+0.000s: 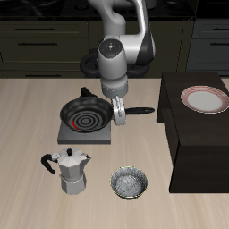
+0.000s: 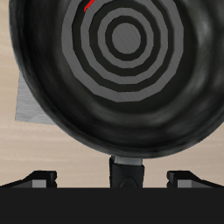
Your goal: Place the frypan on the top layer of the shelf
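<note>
The frypan [image 1: 83, 114] is round and black and sits on a grey hotplate, with its long handle [image 1: 141, 110] pointing toward the shelf [image 1: 201, 143]. The shelf is a large dark box with a flat top. My gripper [image 1: 116, 123] hangs right over the base of the handle. In the wrist view the frypan [image 2: 122, 70] fills most of the picture. Its handle [image 2: 125, 171] lies midway between my gripper's [image 2: 112, 179] two fingers, which stand wide apart and do not touch it. The gripper is open and empty.
A pink-rimmed plate [image 1: 204, 98] lies on the shelf's top. The grey square hotplate [image 1: 64, 136] is under the pan. A moka pot [image 1: 73, 170] and a small speckled metal bowl [image 1: 130, 183] stand nearer the table's front edge. Dark drawer cabinets [image 1: 45, 36] line the back.
</note>
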You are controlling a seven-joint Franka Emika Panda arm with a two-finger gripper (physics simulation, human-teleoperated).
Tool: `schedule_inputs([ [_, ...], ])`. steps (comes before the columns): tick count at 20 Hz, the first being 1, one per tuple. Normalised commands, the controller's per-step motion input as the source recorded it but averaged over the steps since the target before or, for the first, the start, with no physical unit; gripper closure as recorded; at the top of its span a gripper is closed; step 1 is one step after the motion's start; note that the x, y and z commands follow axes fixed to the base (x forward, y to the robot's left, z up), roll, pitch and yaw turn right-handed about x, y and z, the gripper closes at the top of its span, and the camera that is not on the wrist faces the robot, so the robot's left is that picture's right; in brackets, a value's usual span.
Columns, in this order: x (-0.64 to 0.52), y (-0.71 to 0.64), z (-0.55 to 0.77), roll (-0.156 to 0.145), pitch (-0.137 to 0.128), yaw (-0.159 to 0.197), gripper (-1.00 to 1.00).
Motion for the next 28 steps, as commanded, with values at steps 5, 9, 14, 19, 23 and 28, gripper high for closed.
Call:
schedule_inputs([
  [5, -0.17, -0.02, -0.17, 0.0, -0.007, -0.007, -1.0],
  [9, -0.06, -0.01, -0.17, 0.016, 0.01, -0.006, -1.0],
  [14, -0.13, 0.23, -0.21, 0.028, 0.005, 0.041, -1.0],
  [19, -0.34, 0.1, -0.08, 0.004, -0.05, 0.033, -1.0],
  [23, -0.07, 0.03, -0.05, 0.019, 0.003, -0.013, -1.0],
  [28, -0.05, 0.07, -0.13, 0.021, 0.017, -0.003, -1.0],
])
